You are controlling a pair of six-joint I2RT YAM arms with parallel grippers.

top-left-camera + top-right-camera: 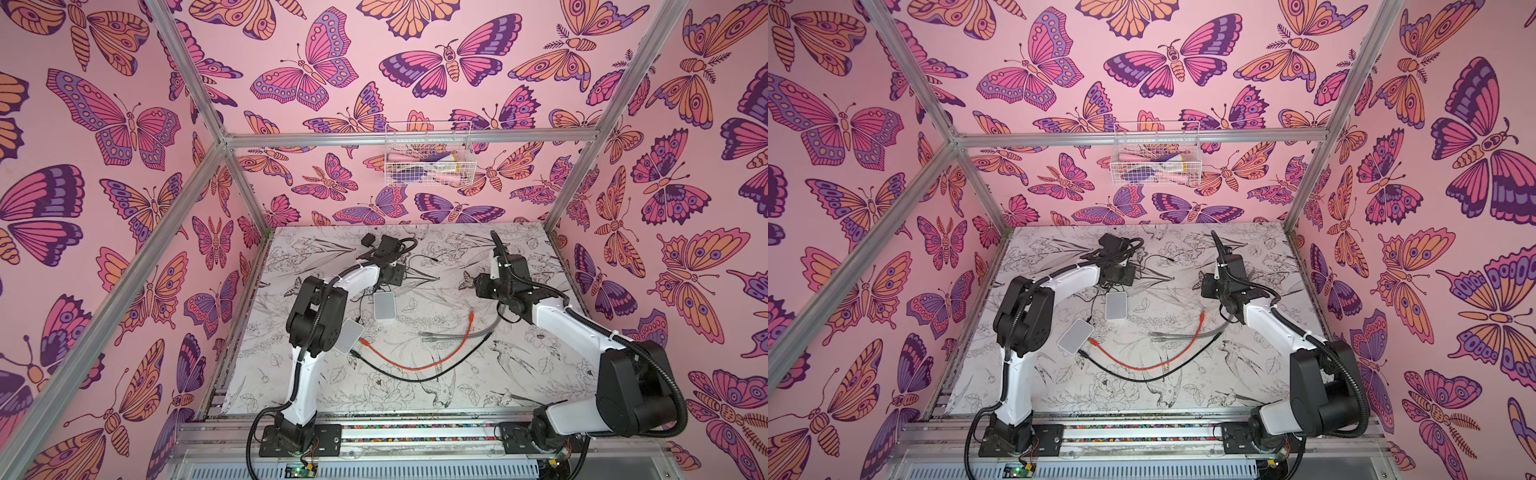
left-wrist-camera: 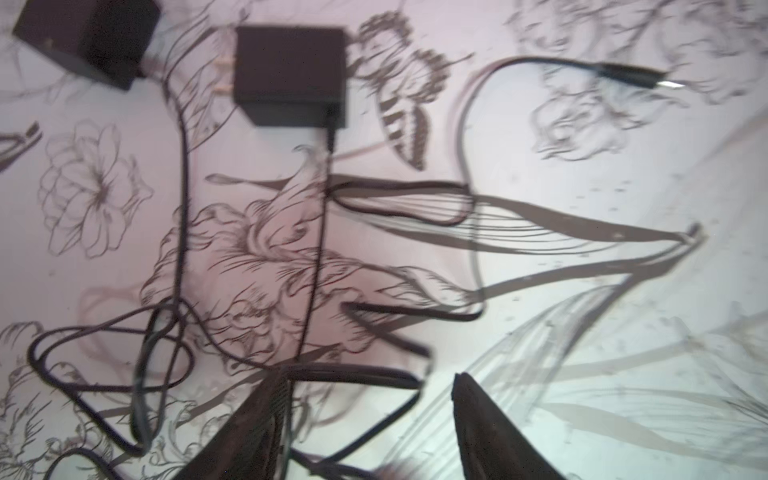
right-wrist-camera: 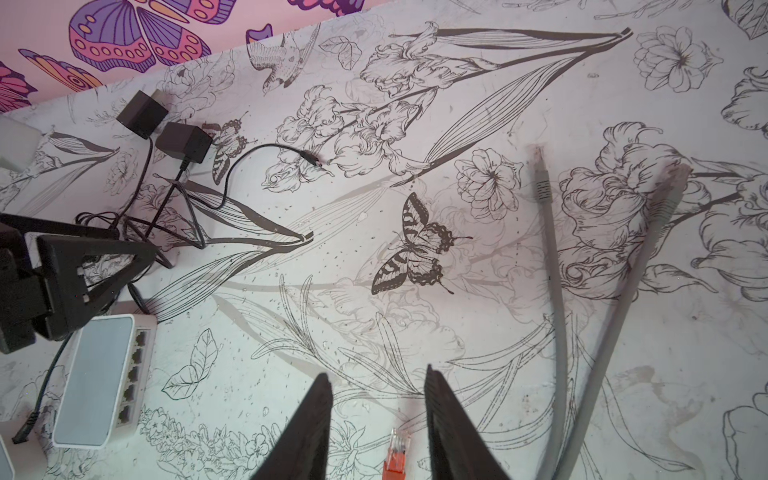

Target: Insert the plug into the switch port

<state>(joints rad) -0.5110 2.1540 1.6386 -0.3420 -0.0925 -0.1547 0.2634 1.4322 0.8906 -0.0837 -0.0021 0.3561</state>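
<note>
An orange cable [image 1: 415,365] curves across the middle of the worktop [image 1: 519,374]. One clear-tipped plug [image 3: 397,451] lies flat toward the right edge, and the other plug [image 1: 363,341] sits in a port of a white switch [image 1: 349,336] turned askew nearer the left edge. A second white switch [image 3: 104,374] lies flat near the middle, its row of five ports [image 3: 133,374] empty.
</note>
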